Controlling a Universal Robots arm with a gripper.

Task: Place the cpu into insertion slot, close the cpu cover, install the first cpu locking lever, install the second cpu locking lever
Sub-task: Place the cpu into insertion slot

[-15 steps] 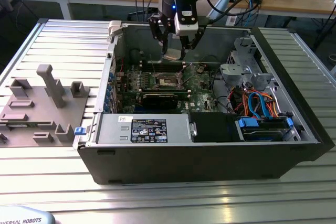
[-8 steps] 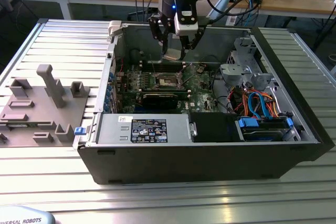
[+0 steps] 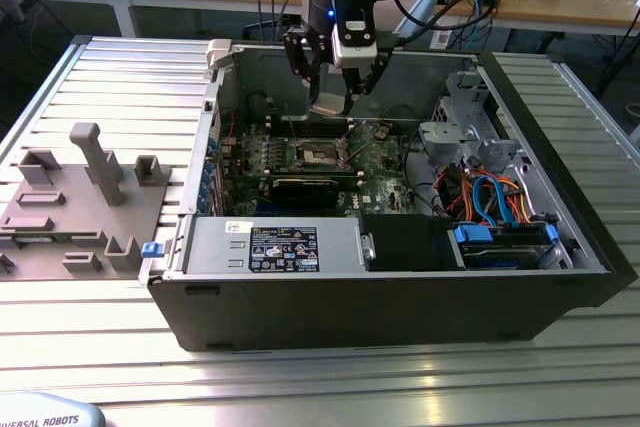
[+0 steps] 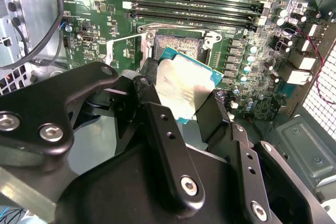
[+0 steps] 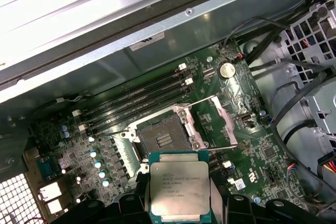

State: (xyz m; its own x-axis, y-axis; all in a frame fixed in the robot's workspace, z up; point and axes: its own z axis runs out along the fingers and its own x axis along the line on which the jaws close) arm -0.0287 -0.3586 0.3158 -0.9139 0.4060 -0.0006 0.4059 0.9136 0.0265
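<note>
Above the bare insertion slot point(image 5: 163, 139), well clear of it, the gripper point(image 3: 332, 99) pinches the cpu point(image 5: 178, 190) by two opposite edges, which suits a chip that is likely light, stiff, smooth-topped and fragile on its contact face.

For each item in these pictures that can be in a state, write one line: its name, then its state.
gripper, shut on the cpu
cpu, held in the air, not seated
insertion slot, uncovered and empty
cpu cover, swung open beside the insertion slot
computer case, lying with its upper side open
</note>
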